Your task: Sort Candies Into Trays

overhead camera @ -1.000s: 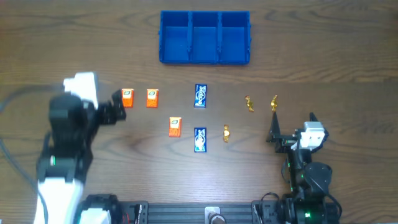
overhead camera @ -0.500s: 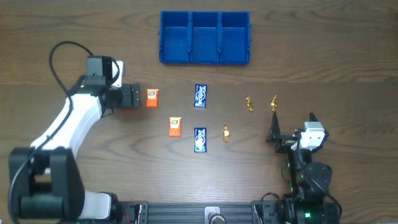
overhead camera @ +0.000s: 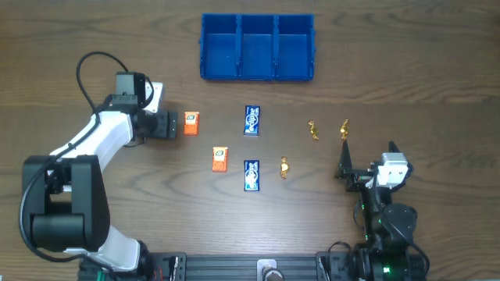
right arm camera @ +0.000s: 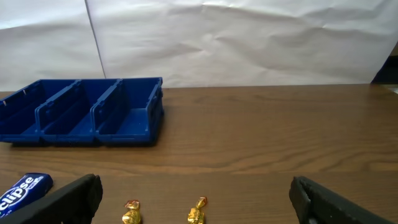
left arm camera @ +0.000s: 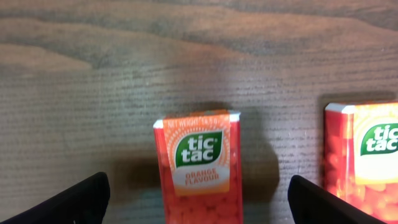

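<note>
An orange candy box (left arm camera: pixel 199 168) lies flat on the wooden table between the fingers (left arm camera: pixel 78 200) of my open left gripper (overhead camera: pixel 166 125), which hides it from above. A second orange box (overhead camera: pixel 191 123) (left arm camera: pixel 367 155) lies just beside it, and a third (overhead camera: pixel 220 158) nearer the front. Two blue candy packs (overhead camera: pixel 251 120) (overhead camera: pixel 251 176) lie mid-table. Three gold-wrapped candies (overhead camera: pixel 313 130) (overhead camera: pixel 344 129) (overhead camera: pixel 285 167) lie to the right. The blue three-compartment tray (overhead camera: pixel 258 72) (right arm camera: pixel 127 134) stands at the back, empty. My right gripper (overhead camera: pixel 367 158) stands open near the front right, holding nothing.
A black cable (overhead camera: pixel 94 62) loops over the table behind the left arm. Bare wood surrounds the tray on both sides and runs along the front edge.
The left arm has stretched out from the left and brought its gripper down over the leftmost orange box, which the top view no longer shows. The right arm has kept still.
</note>
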`<state>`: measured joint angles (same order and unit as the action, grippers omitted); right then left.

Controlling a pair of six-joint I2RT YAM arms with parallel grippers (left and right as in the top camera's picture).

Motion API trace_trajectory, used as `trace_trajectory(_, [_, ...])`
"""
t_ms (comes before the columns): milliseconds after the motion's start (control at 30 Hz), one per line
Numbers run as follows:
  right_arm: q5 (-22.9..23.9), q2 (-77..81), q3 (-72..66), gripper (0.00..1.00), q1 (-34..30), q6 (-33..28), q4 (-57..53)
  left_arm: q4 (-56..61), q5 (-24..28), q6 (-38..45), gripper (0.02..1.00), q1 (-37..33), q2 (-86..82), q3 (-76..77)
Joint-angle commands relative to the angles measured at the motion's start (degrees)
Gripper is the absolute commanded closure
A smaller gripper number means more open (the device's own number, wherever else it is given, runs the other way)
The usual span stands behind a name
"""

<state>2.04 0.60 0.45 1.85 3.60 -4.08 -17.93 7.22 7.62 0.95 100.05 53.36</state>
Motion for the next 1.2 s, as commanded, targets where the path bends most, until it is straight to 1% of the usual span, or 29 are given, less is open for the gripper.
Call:
trace_trajectory(33, [-0.26,-0.39,0.0,0.003,0.33,-0.48,-0.55,0.81,0.28,1.2,0.121,-0.26,1.77,0.92])
trace_trajectory(133, [-0.26,-0.39,0.0,0.003,0.33,-0.48,-0.55,0.94,0.26,1.2,0.143,-0.31,2.47,0.98])
trace_trajectory(233, [-0.26,-0.39,0.0,0.003,0.33,-0.46,-0.55,1.07,0.26,1.2,0.194,-0.28,3.1,1.18])
trace_trajectory(300, [-0.26,-0.39,0.0,0.003,0.33,-0.46,-0.55,1.33,0.26,1.18,0.275,-0.31,3.34,1.18])
trace_trajectory(433, [-0.26,-0.39,0.0,0.003,0.33,-0.46,-0.55,1.36,0.26,1.18,0.549,-0.31,3.34,1.18])
trace_trajectory(467, [-0.26,-0.39,0.0,0.003,0.33,-0.48,-0.55,1.36,0.26,1.18,0.634,-0.31,3.34,1.18])
trace_trajectory(633, [-0.26,-0.39,0.0,0.003,0.33,-0.46,-0.55,1.42,0.33,0.81,0.774,-0.31,3.34,1.25])
trace_trajectory(767, [-0.26,-0.39,0.0,0.003,0.33,-0.48,-0.55,-0.33,0.63,-1.57,0.796,-0.28,2.69,2.95])
trace_trajectory(833, [-0.26,-0.39,0.0,0.003,0.33,-0.48,-0.55,-2.58,1.46,-2.4,0.796,-0.11,1.22,4.94])
trace_trajectory(933, [-0.28,-0.39,0.0,0.003,0.33,-0.48,-0.55,-7.28,1.14,-5.2,0.801,0.59,-1.92,10.08])
trace_trajectory(1133, [-0.26,-0.39,0.0,0.003,0.33,-0.48,-0.55,-17.68,-3.21,-11.54,0.801,4.48,-4.59,26.99])
trace_trajectory(1200, [-0.26,-0.39,0.0,0.003,0.33,-0.48,-0.55,-20.04,-6.21,-12.92,0.794,6.95,-3.85,33.99])
